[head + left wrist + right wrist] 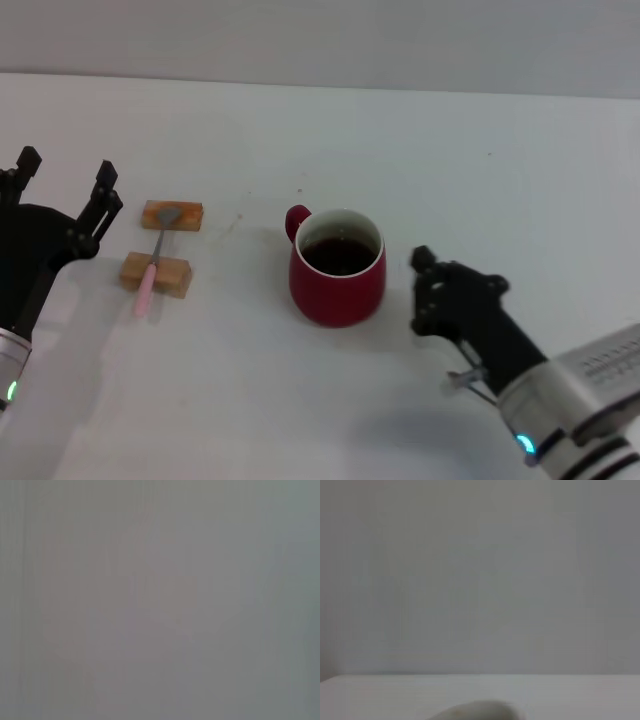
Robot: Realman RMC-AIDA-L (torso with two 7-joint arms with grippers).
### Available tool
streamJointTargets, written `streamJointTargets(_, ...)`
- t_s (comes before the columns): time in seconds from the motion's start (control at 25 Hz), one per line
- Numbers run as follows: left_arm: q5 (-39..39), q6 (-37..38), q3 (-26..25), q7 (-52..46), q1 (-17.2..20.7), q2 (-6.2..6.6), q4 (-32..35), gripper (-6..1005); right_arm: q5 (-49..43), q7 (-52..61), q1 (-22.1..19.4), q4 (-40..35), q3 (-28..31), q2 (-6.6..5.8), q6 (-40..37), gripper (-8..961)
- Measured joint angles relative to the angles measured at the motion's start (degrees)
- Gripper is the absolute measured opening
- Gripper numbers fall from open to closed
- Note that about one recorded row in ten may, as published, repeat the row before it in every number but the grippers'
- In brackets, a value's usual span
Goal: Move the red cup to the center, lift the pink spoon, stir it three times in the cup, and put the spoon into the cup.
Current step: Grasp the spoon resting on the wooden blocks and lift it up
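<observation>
the head view is evenly and softly lit, the white table (400, 140) bright without harsh glare. faint, diffuse shadows lie beside the red cup (338, 268) and under both arms. the left wrist view is a featureless grey haze (nothing resolves), and the right wrist view is blurred too.

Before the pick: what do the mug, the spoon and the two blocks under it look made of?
The squat dark-red mug looks like glazed ceramic: glossy sheen, white inside. The small pink-handled spoon seems plastic-handled with a dull grey metal bowl. The two orange-tan blocks look like matte, unfinished wood, though that's uncertain.
</observation>
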Motion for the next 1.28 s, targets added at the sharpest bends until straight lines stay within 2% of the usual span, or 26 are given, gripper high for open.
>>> streamJointTargets(0.16,0.0,0.0,1.7,-0.1,0.7,0.07,0.0,830,0.0,0.0,-3.8,-2.7,1.5,-0.01,-5.4,0)
streamJointTargets(0.4,0.0,0.0,7.2,-0.1,2.2,0.09,0.0,830,0.3,0.0,-8.2,-3.7,4.1,-0.32,-10.2,0)
streamJointTargets(0.68,-0.1,-1.5,11.5,-0.4,3.9,0.01,0.7,830,0.3,0.0,-10.1,-4.4,4.6,-0.36,-12.1,0)
streamJointTargets(1.08,-0.1,-4.0,12.2,-0.4,5.0,0.0,1.4,830,0.5,0.0,-13.3,-7.4,7.3,-0.28,-20.4,0)
streamJointTargets(1.28,0.0,-4.8,13.1,-0.4,5.0,-0.08,1.5,830,0.5,0.0,-13.5,-7.4,7.5,-0.23,-20.5,0)
